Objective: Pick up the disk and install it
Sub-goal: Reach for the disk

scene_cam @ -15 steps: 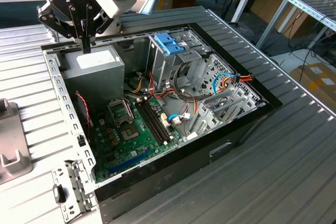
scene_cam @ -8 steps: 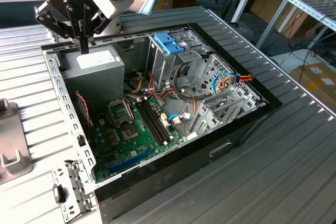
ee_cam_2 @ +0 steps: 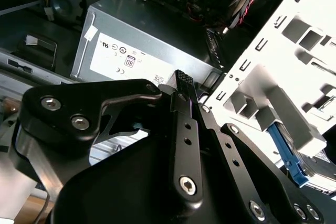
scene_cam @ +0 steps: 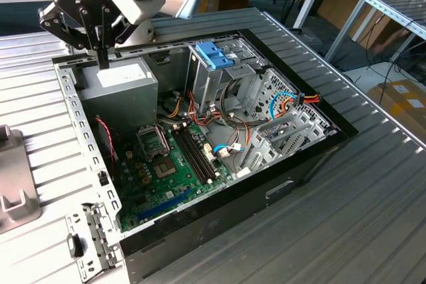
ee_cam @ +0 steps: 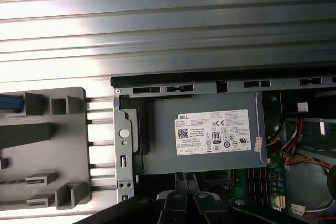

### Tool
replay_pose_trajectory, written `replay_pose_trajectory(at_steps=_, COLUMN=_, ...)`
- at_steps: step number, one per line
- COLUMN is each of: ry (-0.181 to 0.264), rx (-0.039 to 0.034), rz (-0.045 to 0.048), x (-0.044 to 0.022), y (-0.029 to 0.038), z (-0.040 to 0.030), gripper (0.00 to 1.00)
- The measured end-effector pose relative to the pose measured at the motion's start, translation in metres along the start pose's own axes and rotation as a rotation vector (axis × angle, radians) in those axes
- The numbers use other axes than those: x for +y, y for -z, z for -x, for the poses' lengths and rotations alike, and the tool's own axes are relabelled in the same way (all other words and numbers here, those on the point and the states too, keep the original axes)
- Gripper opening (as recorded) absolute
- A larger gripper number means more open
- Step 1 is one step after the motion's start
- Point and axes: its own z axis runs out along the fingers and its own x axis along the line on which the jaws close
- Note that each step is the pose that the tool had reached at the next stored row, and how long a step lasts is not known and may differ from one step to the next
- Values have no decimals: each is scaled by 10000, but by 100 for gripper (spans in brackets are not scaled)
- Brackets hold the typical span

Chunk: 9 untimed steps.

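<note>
Your gripper [scene_cam: 104, 58] hangs with its jaws pressed together on nothing, tips just above the power supply [scene_cam: 123, 84]. It is close to the computer case's [scene_cam: 73, 121] rim wall, and open ribbed table [scene_cam: 26, 78] lies beyond that edge. The disk [ee_cam_2: 286, 153] sits outside the case in the grey holder [ee_cam: 47, 145]; you can make out its blue side rail in the second wrist view, while most of its body is hidden by the holder and cut off at the picture's edge.

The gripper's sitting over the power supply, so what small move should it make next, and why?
Probably shift sideways toward the grey holder beside the case. The gripper hangs shut and empty above the power supply, while the disk, told by its blue rail, lies in that holder, not yet picked up.
</note>
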Motion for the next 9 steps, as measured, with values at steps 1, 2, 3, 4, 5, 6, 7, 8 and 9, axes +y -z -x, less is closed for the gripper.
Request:
replay_pose_trajectory(at_steps=1, ry=0, rx=0, rz=0, x=-1, y=0, z=-11, gripper=10)
replay_pose_trajectory(at_steps=2, ry=0, rx=0, rz=0, x=-1, y=0, z=-17, gripper=10)
replay_pose_trajectory(at_steps=3, ry=0, rx=0, rz=0, x=-2, y=0, z=-23, gripper=10)
replay_pose_trajectory(at_steps=4, ry=0, rx=0, rz=0, x=-3, y=1, z=-34, gripper=10)
replay_pose_trajectory(at_steps=5, ry=0, rx=0, rz=0, x=-3, y=1, z=-41, gripper=10)
replay_pose_trajectory(at_steps=6, ry=0, rx=0, rz=0, x=-3, y=1, z=-46, gripper=10)
replay_pose_trajectory(at_steps=7, ry=0, rx=0, rz=0, x=-4, y=1, z=-52, gripper=10)
replay_pose_trajectory(at_steps=8, ry=0, rx=0, rz=0, x=-4, y=2, z=-59, gripper=10)
replay_pose_trajectory(at_steps=9, ry=0, rx=0, rz=0, x=-5, y=2, z=-65, gripper=10)
